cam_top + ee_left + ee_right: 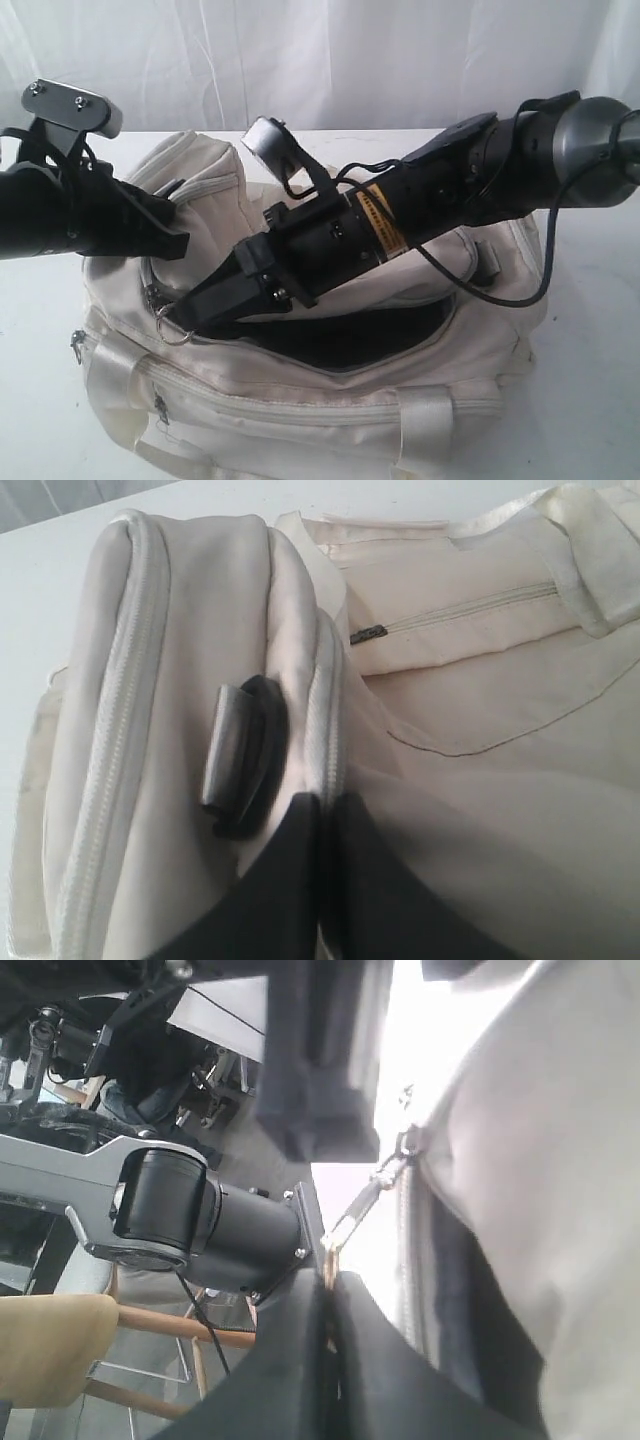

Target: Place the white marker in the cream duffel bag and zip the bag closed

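The right gripper (pixel 190 308) reaches across from the right edge of the tabletop (pixel 40 300) to the bag's left end, its two black fingers pressed together on the metal pull (pixel 362 1203) of the top zipper. In the right wrist view the small links of that pull run straight into the seam between the fingertips. From there the zipper track curves away toward the right edge, and the main opening (pixel 340 338) gapes wide and dark along most of the bag's top. The left gripper (pixel 324 805) comes in from the left edge, fingers together. In the left wrist view they pinch the piped fabric seam at the end of the cream duffel bag (pixel 250 440), just beside a black plastic strap ring (pixel 245 758) that stands out from the end panel. Further along that view, a closed side-pocket zipper (pixel 470 608) crosses the cream cloth, with its dark slider at one end. The bag itself lies lengthwise across the middle of the tabletop, with bare white surface toward the left and right edges, and a glossy webbing handle (pixel 425 425) hangs down its near wall. The white marker shows in no view; whether it lies inside the dark opening cannot be told. A white curtain (pixel 350 60) hangs beyond the far edge.
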`<state>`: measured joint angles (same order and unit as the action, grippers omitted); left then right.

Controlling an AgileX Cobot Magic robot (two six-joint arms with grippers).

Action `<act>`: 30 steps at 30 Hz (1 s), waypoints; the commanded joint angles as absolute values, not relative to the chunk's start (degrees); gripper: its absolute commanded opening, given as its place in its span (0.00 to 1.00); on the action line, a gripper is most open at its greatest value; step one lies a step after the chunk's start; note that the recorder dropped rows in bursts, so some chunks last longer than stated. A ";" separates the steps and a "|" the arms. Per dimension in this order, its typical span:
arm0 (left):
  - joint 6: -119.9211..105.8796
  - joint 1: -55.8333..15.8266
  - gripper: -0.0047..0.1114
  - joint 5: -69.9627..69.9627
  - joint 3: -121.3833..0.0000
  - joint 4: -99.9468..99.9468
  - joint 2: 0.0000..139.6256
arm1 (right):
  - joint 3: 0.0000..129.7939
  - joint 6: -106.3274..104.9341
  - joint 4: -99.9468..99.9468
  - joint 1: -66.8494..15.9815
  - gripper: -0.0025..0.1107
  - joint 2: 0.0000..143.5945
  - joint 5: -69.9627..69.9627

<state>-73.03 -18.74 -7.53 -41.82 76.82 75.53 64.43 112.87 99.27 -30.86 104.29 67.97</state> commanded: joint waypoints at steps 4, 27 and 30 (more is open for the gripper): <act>-73.01 -18.63 0.04 -8.93 -42.48 78.17 75.53 | 63.96 112.87 99.95 -25.94 0.02 103.43 69.96; -73.24 -18.63 0.04 -9.92 -42.48 78.15 75.53 | 57.77 114.23 99.95 -22.20 0.02 101.39 69.96; -73.24 -18.63 0.04 -9.92 -42.48 78.15 75.53 | 57.77 114.36 99.95 -22.20 0.02 99.63 69.96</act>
<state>-73.03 -18.74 -8.71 -42.16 76.82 75.53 58.15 114.18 99.40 -22.60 101.71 69.19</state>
